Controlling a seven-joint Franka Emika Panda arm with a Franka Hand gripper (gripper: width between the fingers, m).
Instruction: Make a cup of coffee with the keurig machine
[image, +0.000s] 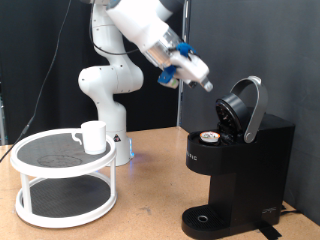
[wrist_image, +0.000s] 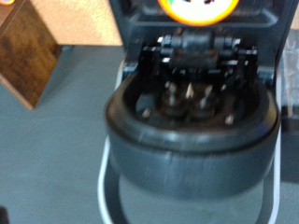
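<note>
Gripper (image: 207, 85) above-left of keurig's (image: 235, 170) raised lid (image: 243, 108); fingers open. Cup (image: 93, 137) on rack (image: 64, 178), far from fingers.

A: Keurig machine (image: 235, 165)?
B: Matte black, boxy, on the counter at exterior view's right. Lid (image: 245, 105) hinged open, pod in the holder.
A: Cup (image: 94, 136)?
B: White mug, upright, top tier of white rack, exterior view's left.

Room setting: a plain dark wall (image: 260, 40) behind a brown wooden worktop (image: 150, 190); a black cable (image: 62, 50) hangs down the wall at the exterior view's left.
</note>
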